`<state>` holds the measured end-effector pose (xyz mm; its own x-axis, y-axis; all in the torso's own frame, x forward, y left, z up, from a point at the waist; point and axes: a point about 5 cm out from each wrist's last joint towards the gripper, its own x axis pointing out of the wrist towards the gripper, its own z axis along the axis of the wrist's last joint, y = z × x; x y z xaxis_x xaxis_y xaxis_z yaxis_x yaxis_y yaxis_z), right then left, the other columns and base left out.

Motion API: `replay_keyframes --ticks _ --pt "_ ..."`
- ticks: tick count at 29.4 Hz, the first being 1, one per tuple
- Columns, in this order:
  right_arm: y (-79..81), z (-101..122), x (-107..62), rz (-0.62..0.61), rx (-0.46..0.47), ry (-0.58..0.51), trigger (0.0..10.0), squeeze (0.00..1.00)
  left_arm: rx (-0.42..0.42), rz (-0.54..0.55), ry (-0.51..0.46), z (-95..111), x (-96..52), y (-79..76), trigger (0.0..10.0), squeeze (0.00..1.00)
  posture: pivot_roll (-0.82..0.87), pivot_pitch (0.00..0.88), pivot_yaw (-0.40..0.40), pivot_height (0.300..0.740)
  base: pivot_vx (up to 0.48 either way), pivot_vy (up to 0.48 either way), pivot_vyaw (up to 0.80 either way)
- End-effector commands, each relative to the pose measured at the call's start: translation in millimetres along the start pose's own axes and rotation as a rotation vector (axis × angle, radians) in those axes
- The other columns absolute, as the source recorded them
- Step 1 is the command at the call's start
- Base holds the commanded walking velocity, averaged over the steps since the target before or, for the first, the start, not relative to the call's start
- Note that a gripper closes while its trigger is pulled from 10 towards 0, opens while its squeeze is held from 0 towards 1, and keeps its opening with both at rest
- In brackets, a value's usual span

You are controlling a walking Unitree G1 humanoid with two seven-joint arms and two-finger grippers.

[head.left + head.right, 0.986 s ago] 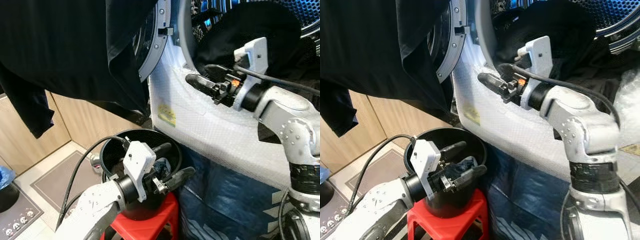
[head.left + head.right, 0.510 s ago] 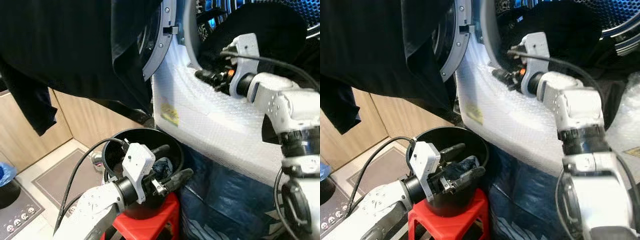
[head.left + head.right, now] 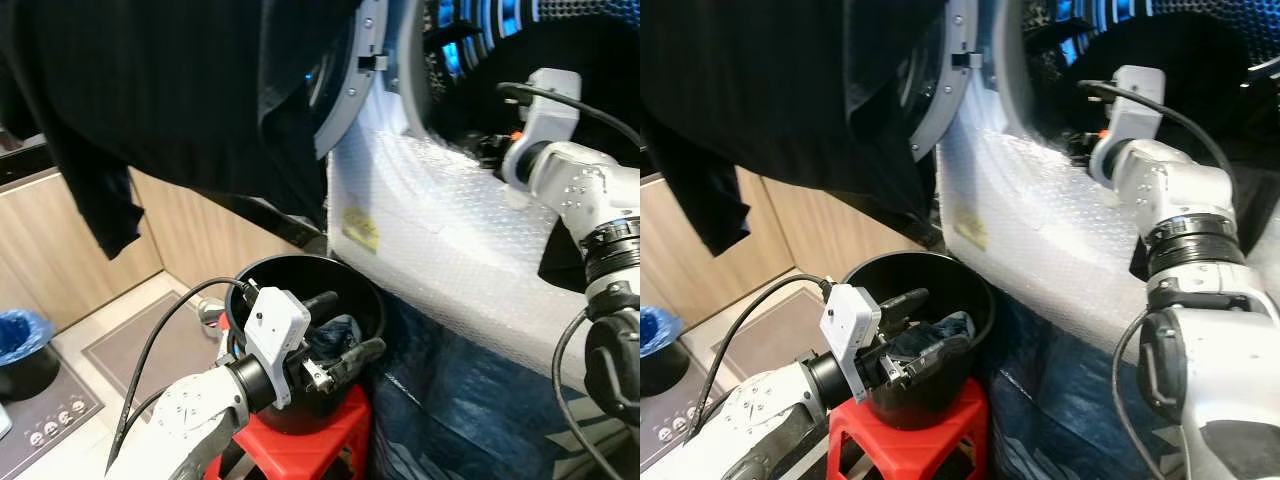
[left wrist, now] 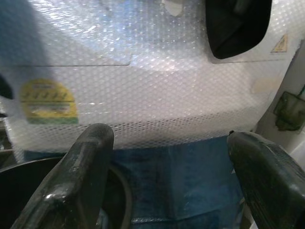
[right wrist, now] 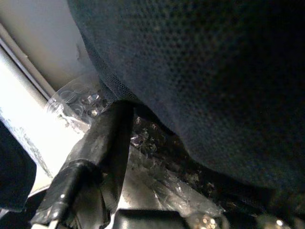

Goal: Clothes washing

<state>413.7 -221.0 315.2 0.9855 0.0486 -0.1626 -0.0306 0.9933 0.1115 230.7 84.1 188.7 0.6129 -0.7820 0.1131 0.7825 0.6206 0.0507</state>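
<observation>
The right gripper (image 3: pixel 1080 150) is reaching into the mouth of the washing machine (image 3: pixel 450 250), at about one o'clock in the head views, and its fingers are buried against the dark garment (image 5: pixel 214 81) lying in the drum; I cannot tell whether they are released or clenched, since one black finger (image 5: pixel 102 143) is showing in the wrist view, pressed under the mesh cloth. The left gripper (image 3: pixel 340 335) is hovering at six o'clock over the black bucket (image 3: pixel 365 290), fingers spread wide and grasping nothing, as the left wrist view is confirming. The bucket is standing on a red stool (image 3: pixel 320 450) just in front of the bubble-wrapped machine front, and some bluish laundry (image 3: pixel 330 335) is lying inside it. A large black cloth (image 3: pixel 180 90) is hanging across ten to twelve o'clock, near the open door (image 3: pixel 345 80).

The step in hand looks like loading: the right arm is pushing clothes deeper into the drum. The next move probably calls for drawing that arm clear without dragging cloth back over the rim, then lowering the left gripper into the bucket to pinch the remaining laundry.
</observation>
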Motion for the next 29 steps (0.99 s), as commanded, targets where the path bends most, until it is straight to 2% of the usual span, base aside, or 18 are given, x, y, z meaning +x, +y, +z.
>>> replay_keyframes --ticks 1,2,5,7,10,16,18,20,23,26,29 --pt "-23.3 12.8 -8.9 -0.046 0.011 -0.04 10.0 0.0 0.018 -0.013 -0.017 6.6 0.7 -2.3 10.0 0.0 -0.01 0.054 -0.033 0.74 0.0 0.0 0.0" --pt "-17.7 16.8 -9.6 0.023 0.009 -0.056 10.0 0.0 0.017 -0.015 -0.017 6.5 0.6 -2.6 10.0 0.0 -0.02 0.055 -0.032 0.74 0.0 0.0 0.0" --pt "-11.5 21.3 -10.2 0.088 -0.031 -0.086 10.0 0.0 0.016 -0.017 -0.016 6.2 0.6 -3.0 10.0 0.0 -0.02 0.055 -0.031 0.74 0.0 0.0 0.0" --pt "-7.7 23.6 -10.0 0.122 -0.009 -0.09 10.0 0.0 0.016 -0.018 -0.016 6.2 0.8 -2.9 10.0 0.0 -0.02 0.055 -0.031 0.74 0.0 0.0 0.0" --pt "-5.9 28.3 -10.7 0.137 -0.021 -0.129 10.0 0.0 0.014 -0.019 -0.018 6.2 1.3 -2.6 10.0 0.0 -0.02 0.055 -0.031 0.74 0.0 0.0 0.0" --pt "4.1 34.8 -14.4 0.289 0.0 -0.158 10.0 0.0 0.013 -0.019 -0.019 6.2 1.5 -2.4 10.0 0.0 -0.02 0.052 -0.033 0.74 0.0 0.0 0.0" --pt "8.2 38.0 -17.2 0.376 0.03 -0.175 10.0 0.0 0.014 -0.017 -0.018 6.1 1.4 -2.1 10.0 0.0 -0.01 0.052 -0.033 0.74 0.0 0.0 0.0" --pt "10.5 39.6 -18.0 0.404 0.039 -0.183 10.0 0.0 0.014 -0.017 -0.019 6.3 1.2 -2.6 10.0 0.0 -0.01 0.052 -0.032 0.74 0.0 0.0 0.0" --pt "10.4 40.7 -17.1 0.374 0.024 -0.178 10.0 0.0 0.013 -0.017 -0.019 6.3 1.2 -2.1 10.0 0.0 -0.01 0.051 -0.031 0.74 0.0 0.0 0.0" --pt "12.3 42.6 -17.4 0.397 0.066 -0.173 10.0 0.0 0.015 -0.017 -0.019 6.8 1.2 -2.0 10.0 0.0 -0.01 0.05 -0.031 0.74 0.0 0.0 0.0" --pt "8.7 41.6 -14.4 0.306 0.036 -0.15 10.0 0.0 0.016 -0.018 -0.019 6.6 1.6 -1.9 10.0 0.0 -0.01 0.049 -0.031 0.74 0.0 0.0 0.0"
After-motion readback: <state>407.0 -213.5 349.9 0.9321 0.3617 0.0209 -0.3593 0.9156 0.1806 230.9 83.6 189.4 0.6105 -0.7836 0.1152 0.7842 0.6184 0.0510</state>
